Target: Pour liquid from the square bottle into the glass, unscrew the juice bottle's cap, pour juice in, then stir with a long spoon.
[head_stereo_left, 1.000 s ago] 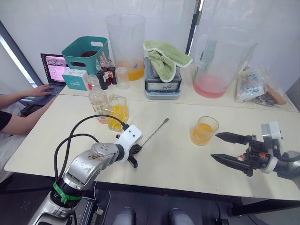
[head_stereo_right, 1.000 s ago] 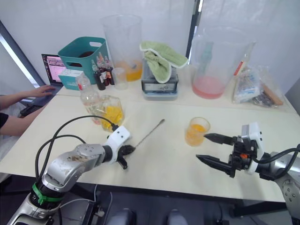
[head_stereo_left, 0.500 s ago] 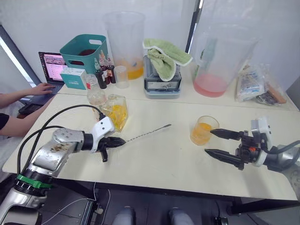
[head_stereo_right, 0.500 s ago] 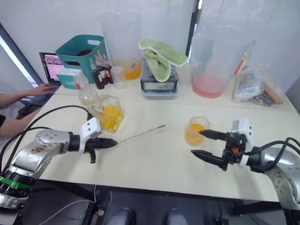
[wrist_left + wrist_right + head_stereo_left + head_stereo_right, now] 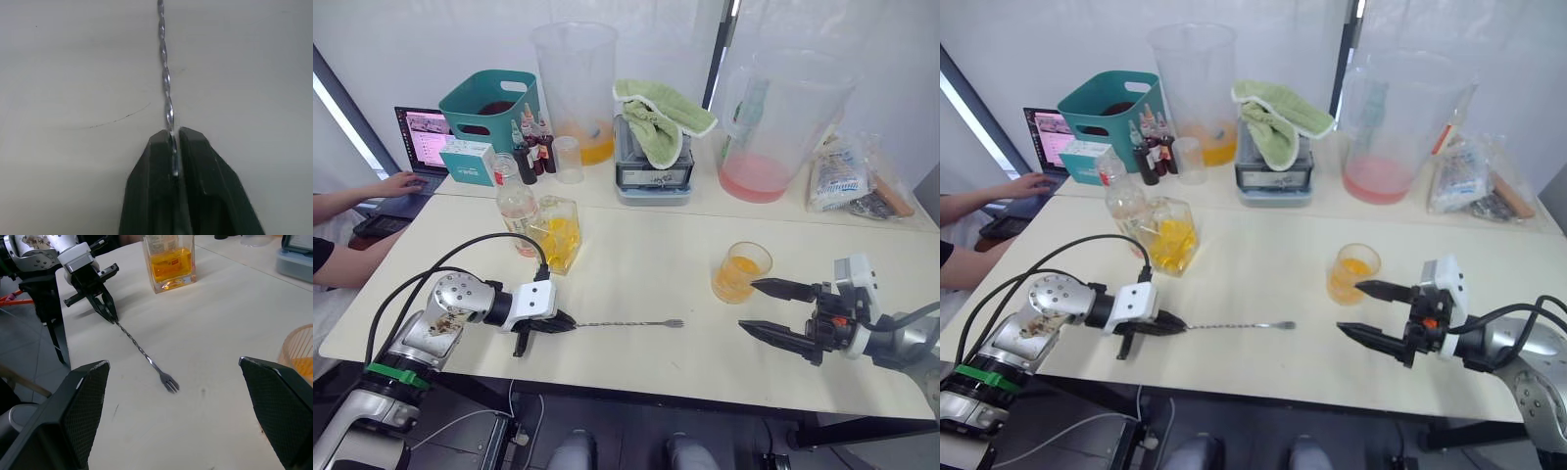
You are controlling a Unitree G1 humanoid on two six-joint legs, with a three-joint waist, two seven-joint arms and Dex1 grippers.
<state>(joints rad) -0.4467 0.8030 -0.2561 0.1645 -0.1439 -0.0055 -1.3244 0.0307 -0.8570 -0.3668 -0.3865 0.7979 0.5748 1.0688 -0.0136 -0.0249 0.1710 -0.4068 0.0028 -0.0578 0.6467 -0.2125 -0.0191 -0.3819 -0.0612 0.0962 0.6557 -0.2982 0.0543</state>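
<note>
The long spoon [image 5: 625,323] lies level just above the table, its forked free end pointing right. My left gripper [image 5: 558,324] is shut on its other end, and the fingers [image 5: 195,161] pinch the twisted stem [image 5: 164,63]. The glass [image 5: 740,272] holds orange liquid at the right. Just in front of it, my right gripper [image 5: 751,305] is open and holds nothing. The square bottle [image 5: 558,233] with yellow liquid and the juice bottle [image 5: 516,201] stand together at the left. I cannot make out the cap.
Along the back are a teal basket [image 5: 489,106], dark dropper bottles [image 5: 533,147], two big clear pitchers [image 5: 576,83] [image 5: 769,127], a scale under a green cloth [image 5: 656,147] and a plastic bag [image 5: 847,176]. A person's hand [image 5: 396,184] rests on a laptop [image 5: 426,137] at far left.
My left gripper has swung the spoon from pointing toward the back right to lying along the table's front edge. The right gripper has stayed open near the glass.
</note>
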